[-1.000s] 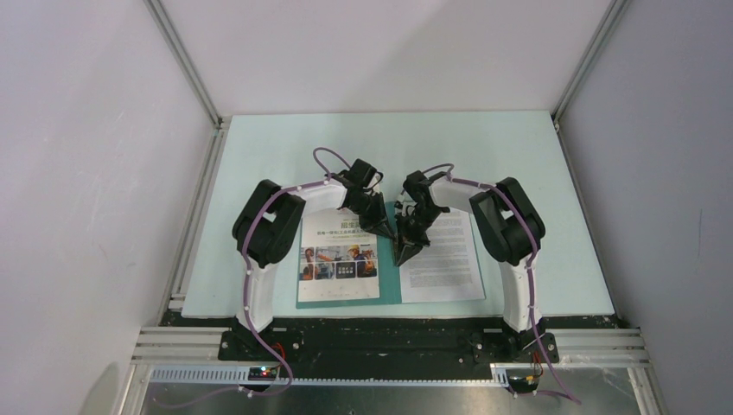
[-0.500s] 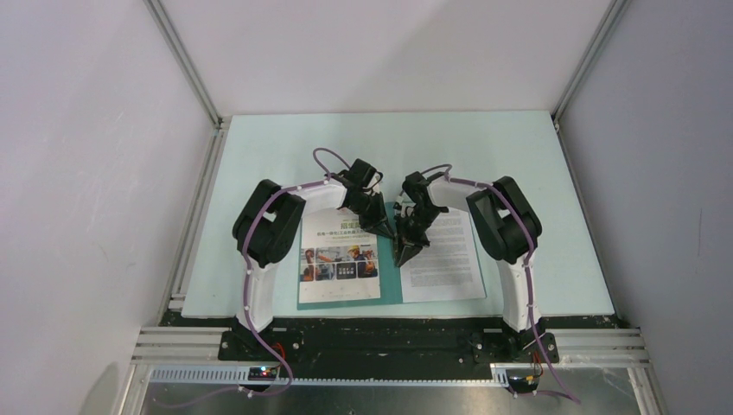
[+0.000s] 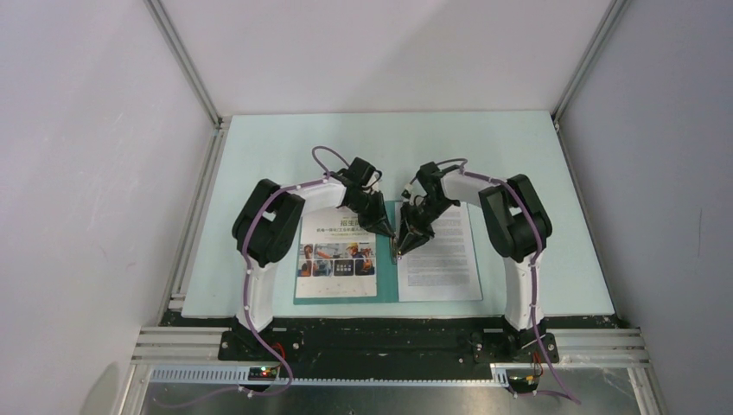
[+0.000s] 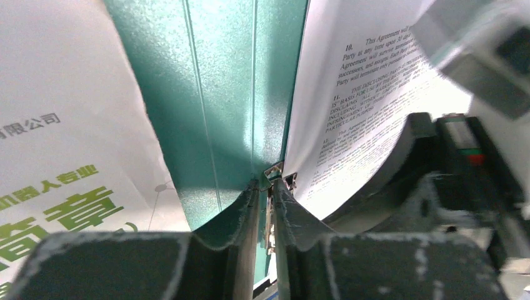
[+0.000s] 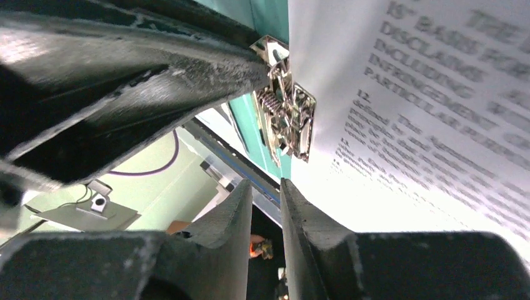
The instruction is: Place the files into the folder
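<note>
— Where is everything, reckoned from the metal clip point(image 5: 289, 109)?

— Clip on the spine of the folder point(image 3: 388, 287), lying open and flat on the table point(image 3: 519, 156). Left of the clip, the brochure page point(image 3: 338, 251), photos and green heading face up. Right of the clip, the text sheet point(image 3: 438, 259), inner edge right against the clip's metal.

— And the left gripper point(image 3: 391, 234)?

— Down on the clip's far end. Pinched to a thin slit, with a sliver of clip metal between the fingers point(image 4: 232, 209).

— The right gripper point(image 3: 398, 256)?

— Just short of the clip's near end, pointed toward it. Narrowed almost together, nothing seen in the slit. Touching the clip or not: cannot tell.
</note>
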Controlling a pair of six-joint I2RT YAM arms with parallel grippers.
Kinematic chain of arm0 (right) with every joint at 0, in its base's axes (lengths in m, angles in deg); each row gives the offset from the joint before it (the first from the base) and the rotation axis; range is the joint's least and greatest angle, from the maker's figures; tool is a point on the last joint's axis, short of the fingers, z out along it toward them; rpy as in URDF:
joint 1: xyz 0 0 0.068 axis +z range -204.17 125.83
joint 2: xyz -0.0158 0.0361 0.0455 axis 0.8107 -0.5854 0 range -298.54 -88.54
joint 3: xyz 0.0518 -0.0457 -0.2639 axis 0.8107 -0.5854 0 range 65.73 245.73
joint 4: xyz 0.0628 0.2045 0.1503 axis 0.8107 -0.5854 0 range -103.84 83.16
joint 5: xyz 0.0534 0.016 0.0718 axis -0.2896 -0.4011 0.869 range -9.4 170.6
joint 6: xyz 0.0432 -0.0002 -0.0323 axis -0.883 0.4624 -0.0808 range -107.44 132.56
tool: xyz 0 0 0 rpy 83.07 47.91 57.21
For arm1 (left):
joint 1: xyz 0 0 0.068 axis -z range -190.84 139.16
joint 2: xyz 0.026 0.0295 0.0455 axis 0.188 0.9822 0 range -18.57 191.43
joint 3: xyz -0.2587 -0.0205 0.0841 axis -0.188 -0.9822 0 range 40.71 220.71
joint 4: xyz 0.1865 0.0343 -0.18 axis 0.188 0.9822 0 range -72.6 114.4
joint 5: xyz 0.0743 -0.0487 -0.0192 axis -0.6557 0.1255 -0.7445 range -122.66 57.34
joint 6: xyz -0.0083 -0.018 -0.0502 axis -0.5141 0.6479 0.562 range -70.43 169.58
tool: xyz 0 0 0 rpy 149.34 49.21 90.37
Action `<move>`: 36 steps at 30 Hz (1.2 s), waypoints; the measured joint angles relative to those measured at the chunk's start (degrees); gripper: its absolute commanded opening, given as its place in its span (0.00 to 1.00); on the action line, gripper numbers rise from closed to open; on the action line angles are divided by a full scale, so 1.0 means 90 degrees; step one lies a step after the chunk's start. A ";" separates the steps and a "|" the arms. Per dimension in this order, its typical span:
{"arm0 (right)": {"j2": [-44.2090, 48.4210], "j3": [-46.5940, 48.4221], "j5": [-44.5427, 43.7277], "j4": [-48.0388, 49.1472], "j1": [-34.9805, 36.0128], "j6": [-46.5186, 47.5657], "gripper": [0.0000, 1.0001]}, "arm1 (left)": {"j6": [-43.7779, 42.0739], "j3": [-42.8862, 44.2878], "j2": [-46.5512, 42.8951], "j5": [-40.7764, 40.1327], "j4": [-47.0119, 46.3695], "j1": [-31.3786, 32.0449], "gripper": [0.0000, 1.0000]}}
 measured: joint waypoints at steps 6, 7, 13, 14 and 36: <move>0.0355 0.0005 0.0046 -0.0007 -0.0389 0.0070 0.31 | -0.0449 0.0155 -0.0238 -0.0119 0.0070 -0.0029 0.61; 0.0423 0.0010 0.0049 -0.0015 -0.0449 0.0114 0.32 | -0.0576 0.0155 -0.0376 -0.0143 0.0083 -0.0056 0.67; 0.1239 0.0015 -0.0233 -0.0160 -0.0877 0.0753 0.47 | -0.1389 0.0136 -0.1804 -0.0396 0.0245 -0.0508 0.84; 0.1460 -0.0005 -0.0362 -0.0189 -0.0974 0.0925 0.49 | -0.1557 0.0083 -0.2140 -0.0471 0.0265 -0.0675 0.84; 0.3048 -0.0770 -0.2851 0.0294 0.0136 0.2667 0.71 | -0.3322 -0.3133 -0.3881 -0.1348 0.1702 -0.4107 0.84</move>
